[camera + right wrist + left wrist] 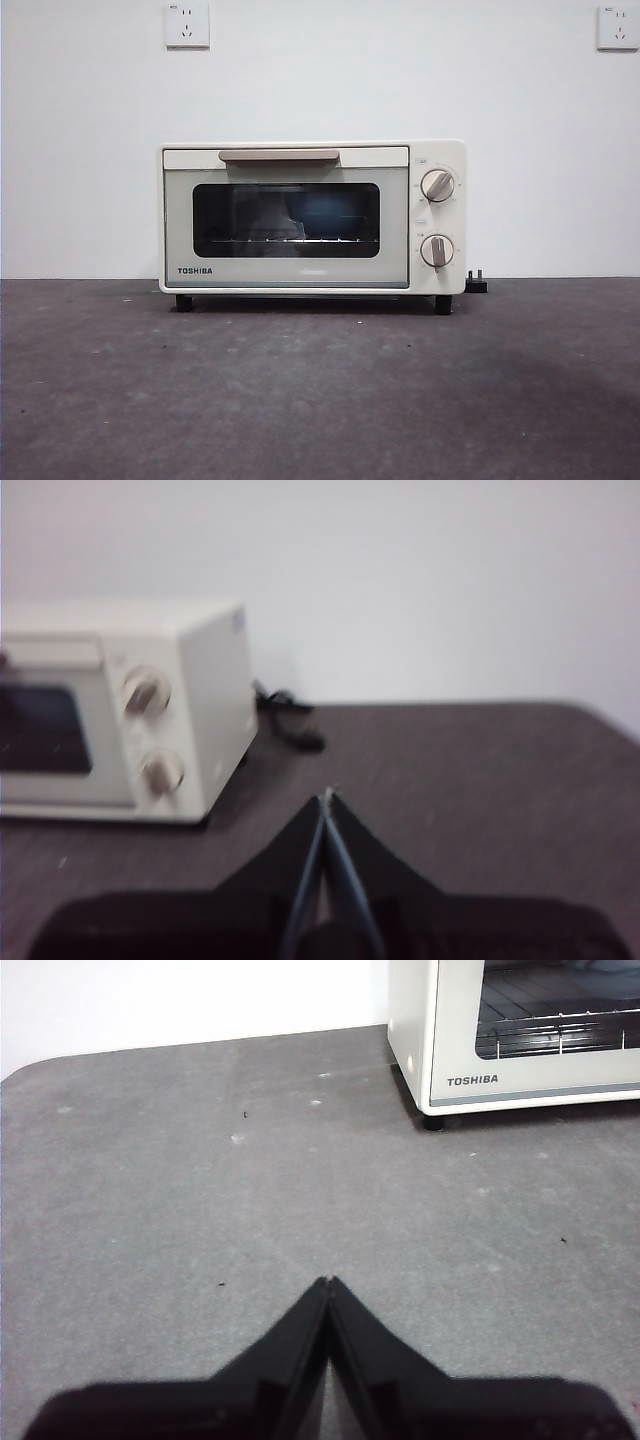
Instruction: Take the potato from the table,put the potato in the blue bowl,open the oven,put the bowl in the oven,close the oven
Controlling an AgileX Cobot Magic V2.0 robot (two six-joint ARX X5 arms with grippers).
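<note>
The cream-white TOSHIBA oven [312,216] stands at the back of the dark grey table [320,390] with its door closed. Something bluish shows dimly behind its dark glass window [330,215], but I cannot tell what it is. The potato is out of view. My left gripper [328,1282] is shut and empty above bare table, off the oven's [520,1035] left front corner. My right gripper [327,795] is shut and empty too, off the oven's [120,710] knob side. Neither gripper appears in the front view.
Two round knobs [437,186] sit on the oven's right panel, and a beige bar handle [279,155] runs along the door's top. A black plug and cord [476,284] lie behind the oven's right side. A white wall rises behind the table.
</note>
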